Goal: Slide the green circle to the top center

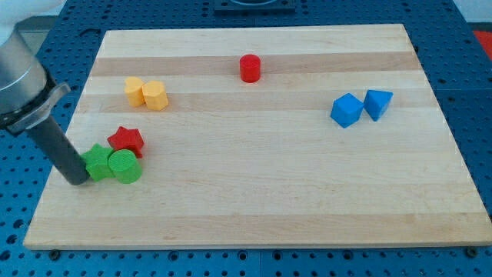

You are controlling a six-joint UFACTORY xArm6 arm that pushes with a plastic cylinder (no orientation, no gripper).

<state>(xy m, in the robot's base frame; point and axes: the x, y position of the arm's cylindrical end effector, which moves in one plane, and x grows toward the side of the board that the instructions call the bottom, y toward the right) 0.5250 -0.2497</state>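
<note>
Under everything we see a pale wooden board [254, 200] that rests on a blue perforated table [46, 15], and there is only the one camera view to go through. Our rod comes down from the view's upper left, and my tip [78, 180] stands on the board near its left edge; it is a plain rod, so it holds nothing and only pushes. Just to the right of it, touching or almost touching, is a green block [98, 161] shaped like a star. The green circle [124, 166] lies directly beyond that block, pressed against it, and a red star [126, 141] sits just above the pair. So the green circle lies to the right of my tip, with the other green block between them. The top center, near the red cylinder [250, 68], is far up and to the right. We judge that my tip should first go around to below and left of the circle.
</note>
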